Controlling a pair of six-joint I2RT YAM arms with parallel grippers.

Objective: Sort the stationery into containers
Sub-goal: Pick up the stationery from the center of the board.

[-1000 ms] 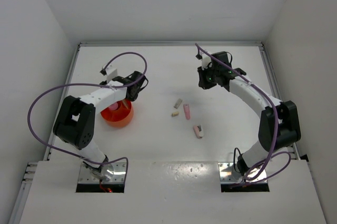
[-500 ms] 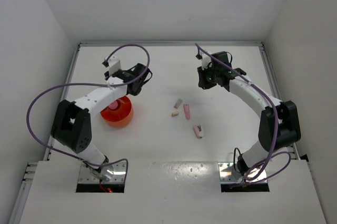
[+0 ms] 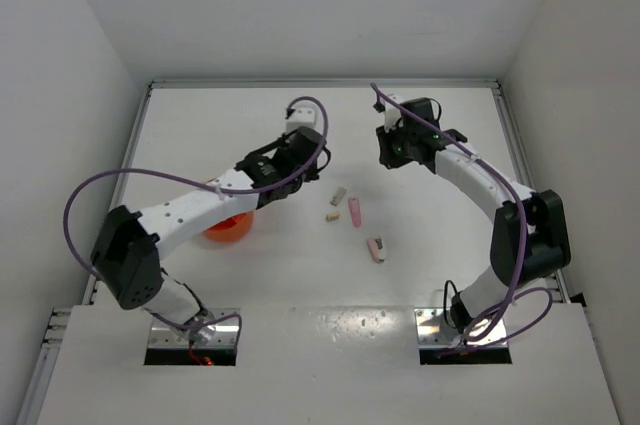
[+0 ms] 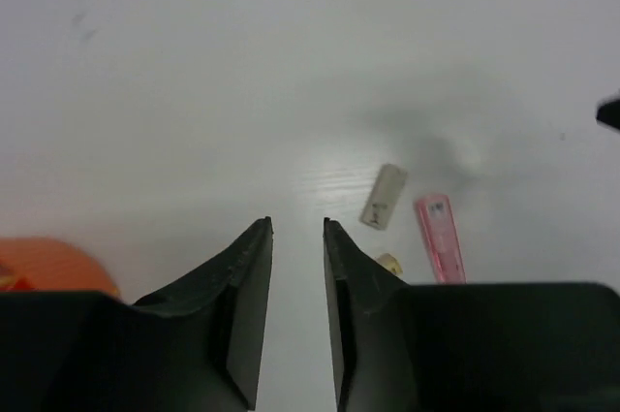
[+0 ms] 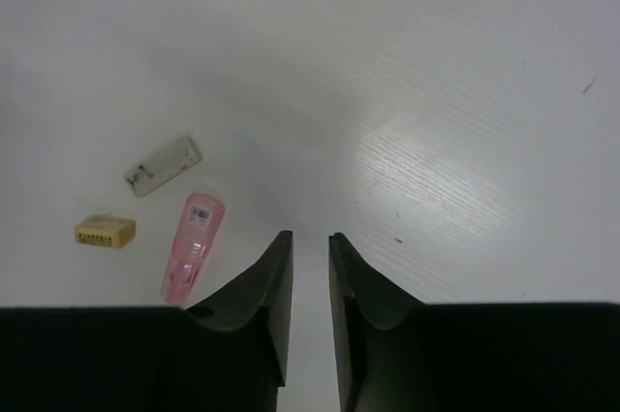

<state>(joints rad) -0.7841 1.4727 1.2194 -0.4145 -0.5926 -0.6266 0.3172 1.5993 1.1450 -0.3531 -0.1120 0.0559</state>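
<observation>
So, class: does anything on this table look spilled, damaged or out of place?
Nothing looks spilled or damaged. Four stationery pieces lie loose mid-table, apart from the orange bowl, simply not yet sorted.

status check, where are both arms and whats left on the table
Left gripper empty, jaws slightly apart, near pieces. Right gripper empty, nearly shut. Four pieces loose: pink stick, grey stub, tan stub, pink-and-dark piece. Path clear.

text: none legible | pink piece: a small pale label is seen at one end, its print too blurred to be read | beige piece: dark marks are seen, not decipherable | tan piece: faint ridged markings only, no characters made out
</observation>
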